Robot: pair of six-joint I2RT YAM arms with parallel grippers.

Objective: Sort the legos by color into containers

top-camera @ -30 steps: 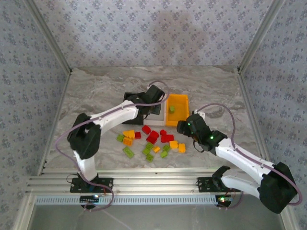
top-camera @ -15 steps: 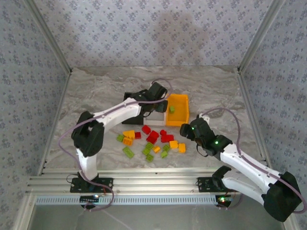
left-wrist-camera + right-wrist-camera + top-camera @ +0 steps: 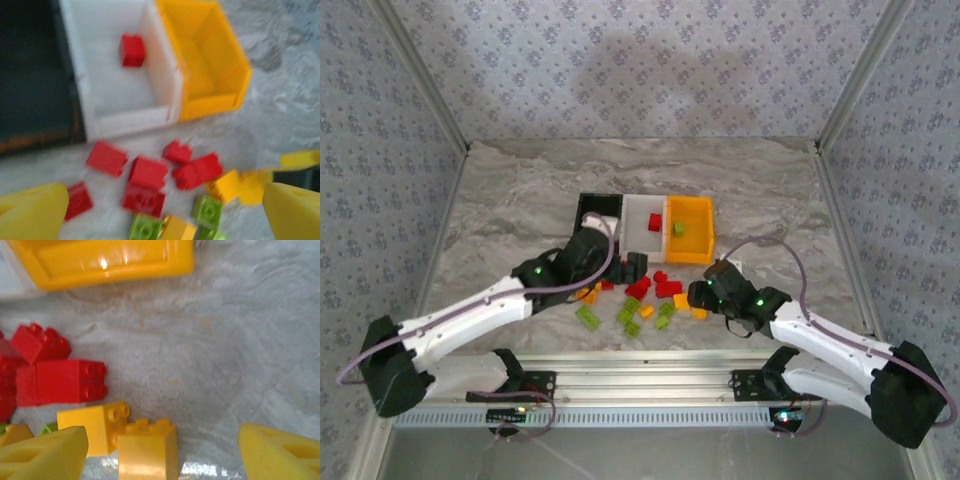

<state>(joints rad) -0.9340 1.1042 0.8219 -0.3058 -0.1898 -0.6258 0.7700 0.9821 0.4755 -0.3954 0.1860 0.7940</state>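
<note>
The left gripper (image 3: 632, 268) has pulled back from over the bins to the 10 o'clock edge of the pile of bricks (image 3: 642, 297), fingers spread and empty. A red brick (image 3: 132, 50) now lies in the white bin (image 3: 638, 242), so one drop looks done. The right gripper (image 3: 160, 452) has slid to the pile's 3 o'clock edge, fingers spread either side of a yellow brick (image 3: 147, 447), probably the next pick.

Top: high at the near side, looks down on the table (image 3: 520, 190).
Left wrist: close, faces the far white bin (image 3: 130, 120).
Right wrist: closest.
Shared: yellow bin (image 3: 100, 262).
</note>
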